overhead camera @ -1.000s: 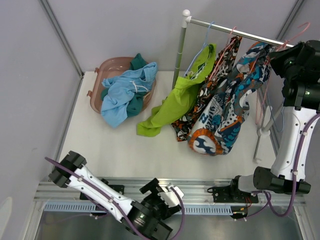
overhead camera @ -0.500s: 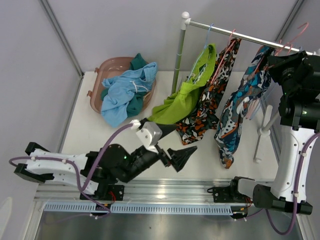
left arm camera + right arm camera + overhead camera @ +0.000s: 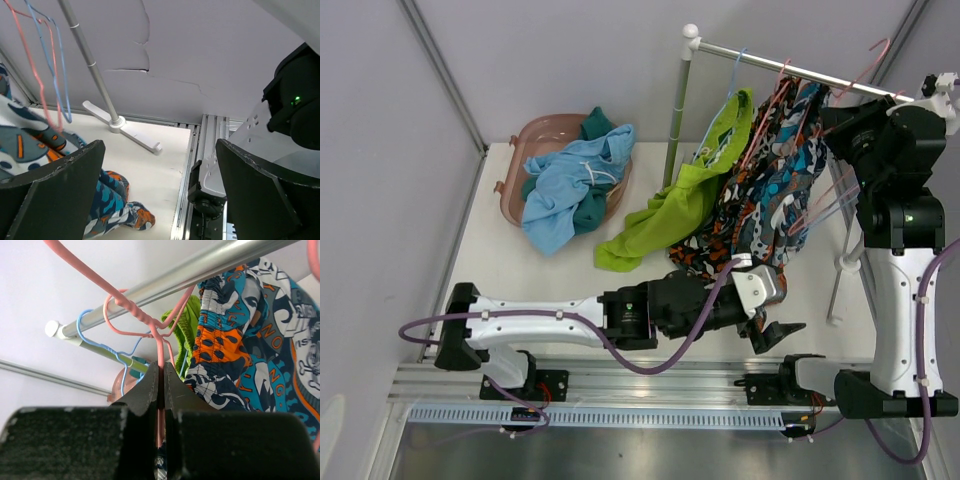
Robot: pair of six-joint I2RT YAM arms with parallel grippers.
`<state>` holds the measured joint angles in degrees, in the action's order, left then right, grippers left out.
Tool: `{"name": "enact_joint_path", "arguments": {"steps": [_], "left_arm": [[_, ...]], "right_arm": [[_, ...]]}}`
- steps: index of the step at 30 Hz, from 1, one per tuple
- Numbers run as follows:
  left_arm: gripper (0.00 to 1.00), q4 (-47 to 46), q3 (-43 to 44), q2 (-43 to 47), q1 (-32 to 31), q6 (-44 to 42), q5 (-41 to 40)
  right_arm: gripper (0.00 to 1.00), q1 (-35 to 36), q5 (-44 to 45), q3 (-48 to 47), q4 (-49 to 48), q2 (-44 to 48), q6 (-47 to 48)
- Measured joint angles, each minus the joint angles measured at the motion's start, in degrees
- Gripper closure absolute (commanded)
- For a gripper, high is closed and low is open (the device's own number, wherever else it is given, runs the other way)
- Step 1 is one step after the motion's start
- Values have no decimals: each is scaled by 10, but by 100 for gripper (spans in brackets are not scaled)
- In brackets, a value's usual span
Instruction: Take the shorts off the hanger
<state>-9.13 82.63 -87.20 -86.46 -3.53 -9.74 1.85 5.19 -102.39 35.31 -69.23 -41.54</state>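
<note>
White tabletop [image 3: 540, 285] boxed in by pale grey walls [image 3: 540, 60], seen from above. At about 1 o'clock a metal rail [image 3: 770, 62] carries three pairs of shorts bunched close together. The blue-white-orange cartoon print shorts [image 3: 790, 185] hang at the 3 o'clock end. The black-orange-white print shorts [image 3: 725, 225] touch them in the middle. The lime green shorts [image 3: 670, 215] hang at the 9 o'clock end, their lower part trailing onto the table. The right gripper [image 3: 160, 390], up by the rail at 2 o'clock, has its jaws pinched tight on the wire of a pink hanger [image 3: 131, 314], with the cartoon fabric just beside it. Low in the view at 5 o'clock, the left gripper [image 3: 160, 195] is spread wide and holds nothing, near the lowest fold of the cartoon pair. At 10 o'clock a pink basket [image 3: 525, 135] holds the light blue shorts [image 3: 565, 185], which spill over its rim and lie on top of the dark teal shorts [image 3: 597, 125].
</note>
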Motion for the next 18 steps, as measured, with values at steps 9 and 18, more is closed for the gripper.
{"name": "enact_joint_path", "arguments": {"steps": [9,18], "left_arm": [[1,-12,11,-5,10,-21,-36],[1,-59,6,8,6,-108,-183]], "right_arm": [[100,5,3,13,-8,0,8],[100,10,10,31,-14,0,15]]}}
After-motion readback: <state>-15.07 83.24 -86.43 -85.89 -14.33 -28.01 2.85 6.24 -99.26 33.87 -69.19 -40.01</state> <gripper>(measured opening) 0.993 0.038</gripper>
